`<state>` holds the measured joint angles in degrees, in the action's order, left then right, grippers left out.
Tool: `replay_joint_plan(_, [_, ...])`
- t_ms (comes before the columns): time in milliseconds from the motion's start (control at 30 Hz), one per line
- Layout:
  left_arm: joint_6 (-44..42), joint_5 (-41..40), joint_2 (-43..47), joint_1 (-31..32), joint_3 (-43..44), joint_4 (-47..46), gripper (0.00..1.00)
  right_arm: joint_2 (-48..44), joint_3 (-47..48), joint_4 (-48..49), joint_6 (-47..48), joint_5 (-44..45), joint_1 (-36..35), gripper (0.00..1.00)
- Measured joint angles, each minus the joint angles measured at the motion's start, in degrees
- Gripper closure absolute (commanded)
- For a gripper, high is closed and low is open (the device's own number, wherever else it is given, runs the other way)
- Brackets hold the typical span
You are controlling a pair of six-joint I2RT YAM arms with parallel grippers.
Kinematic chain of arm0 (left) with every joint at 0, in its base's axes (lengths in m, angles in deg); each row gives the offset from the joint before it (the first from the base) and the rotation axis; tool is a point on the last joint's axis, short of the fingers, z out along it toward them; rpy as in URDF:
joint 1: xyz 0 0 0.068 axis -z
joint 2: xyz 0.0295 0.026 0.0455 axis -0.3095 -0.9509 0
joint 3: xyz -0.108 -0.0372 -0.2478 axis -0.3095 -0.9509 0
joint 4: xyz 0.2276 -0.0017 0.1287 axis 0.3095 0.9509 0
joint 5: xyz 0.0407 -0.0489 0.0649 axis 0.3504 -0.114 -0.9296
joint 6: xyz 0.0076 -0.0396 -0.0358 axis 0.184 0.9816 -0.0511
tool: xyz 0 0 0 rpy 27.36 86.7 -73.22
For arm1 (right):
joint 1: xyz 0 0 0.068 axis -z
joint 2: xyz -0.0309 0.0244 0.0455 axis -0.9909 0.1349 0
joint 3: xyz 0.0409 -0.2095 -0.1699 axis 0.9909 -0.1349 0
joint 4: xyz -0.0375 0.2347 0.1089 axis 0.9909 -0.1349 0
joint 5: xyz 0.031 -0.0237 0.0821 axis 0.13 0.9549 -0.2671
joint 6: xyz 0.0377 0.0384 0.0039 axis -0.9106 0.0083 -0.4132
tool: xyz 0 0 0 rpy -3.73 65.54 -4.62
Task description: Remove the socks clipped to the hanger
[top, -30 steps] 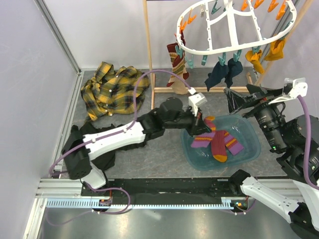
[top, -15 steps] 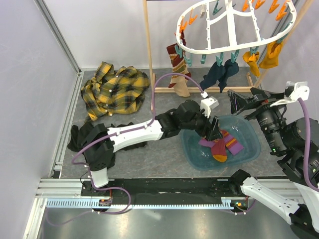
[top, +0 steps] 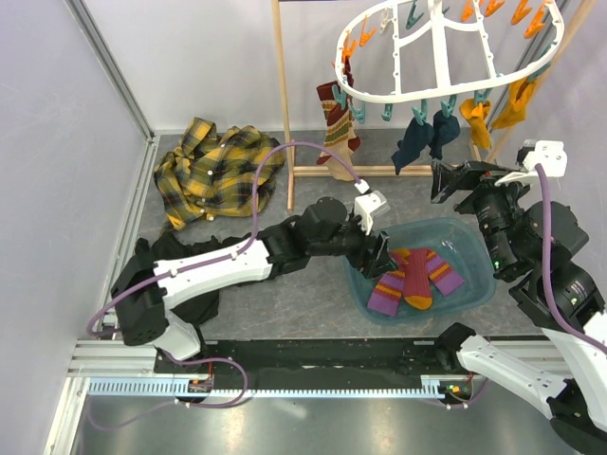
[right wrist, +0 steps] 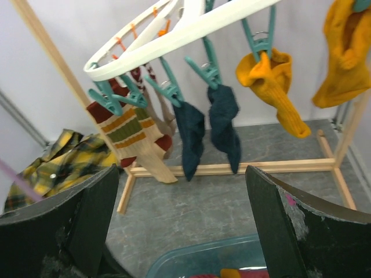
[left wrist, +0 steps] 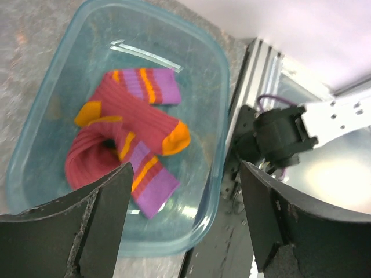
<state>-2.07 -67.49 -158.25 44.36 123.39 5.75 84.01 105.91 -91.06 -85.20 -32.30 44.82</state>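
The white oval hanger hangs at the back right with orange and teal clips. Clipped to it are a beige striped sock, navy socks and mustard socks. Two maroon striped socks lie loose in the clear blue tub. My left gripper stands open over the tub's left part, empty; its wrist view looks down on the maroon socks. My right gripper is open below the hanger, facing the navy socks and a mustard sock, apart from them.
A yellow plaid shirt lies at the back left, and a black garment sits beside the left arm. A wooden frame post and its floor bar stand behind the tub. A metal rail runs along the near edge.
My left gripper opened and let the maroon sock drop into the tub, then drew back to the left. The right arm shifted only a little.
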Motion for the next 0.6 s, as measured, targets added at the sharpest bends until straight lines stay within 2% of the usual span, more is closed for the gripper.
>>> replay_joint_plan(167, [-4.00, -3.82, 4.17, 0.00, -2.32, 4.04, 0.15, 1.20, 0.61, -0.48, 4.20, 4.48, 0.00, 0.04])
replay_joint_plan(200, [-5.03, -5.09, 4.90, 0.00, -2.34, 5.07, 0.11, 2.25, 1.53, -0.98, 5.55, 5.81, 0.00, 0.05])
replay_joint_plan(433, [-12.09, -14.36, 11.89, 0.00, -3.32, 9.38, 0.01, 10.78, 6.88, -1.36, 14.27, 13.60, 0.46, 0.07])
replay_joint_plan(600, [-16.70, -19.74, 16.57, 0.00, -6.05, 9.81, 0.01, 16.87, 11.98, -1.73, 17.29, 12.96, 6.62, 0.08])
